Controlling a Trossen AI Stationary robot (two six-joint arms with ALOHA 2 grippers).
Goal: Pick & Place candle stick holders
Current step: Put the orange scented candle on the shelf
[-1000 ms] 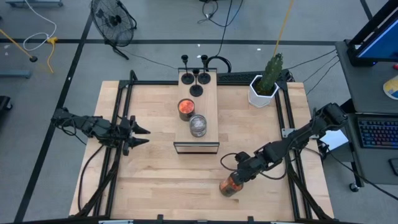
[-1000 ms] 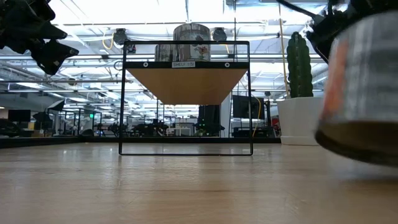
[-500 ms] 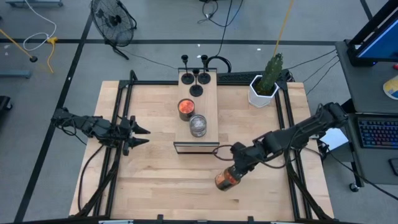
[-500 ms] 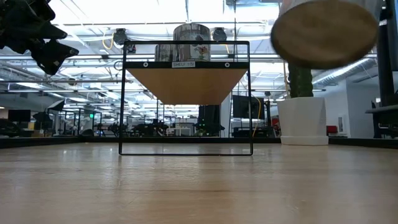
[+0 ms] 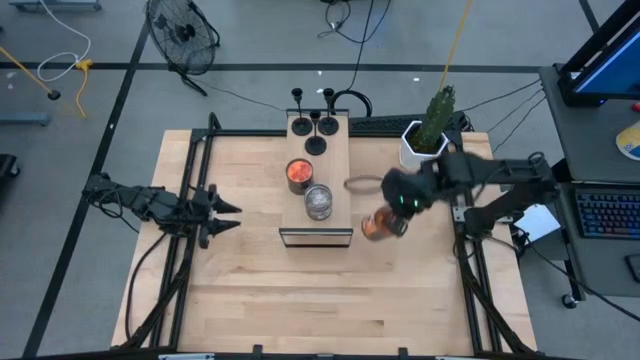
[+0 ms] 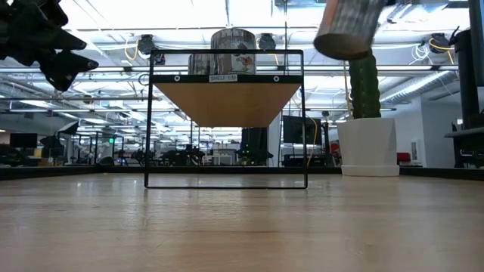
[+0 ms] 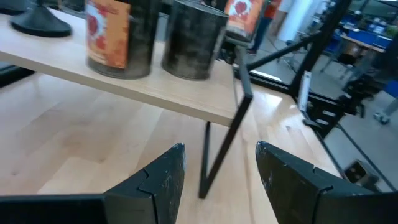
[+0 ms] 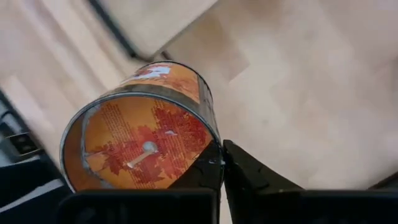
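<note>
Because its rim is pinched in the closed right tool (image 8: 221,163), the orange cup (image 5: 377,225) hangs above the surface (image 5: 250,290) beside the shelf (image 5: 345,160); the left tool (image 5: 222,216) waits open.

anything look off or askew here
Only the orange-red cup: the right hand pinches its rim and carries it tilted in the air, right of the wooden shelf. The cups and black holders on the shelf stand upright. Nothing spilled.

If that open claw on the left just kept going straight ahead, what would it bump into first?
Probably the raised wooden shelf: the left gripper points at its black corner leg, with the orange cup and silvery cup standing above. Depth is unclear.
</note>
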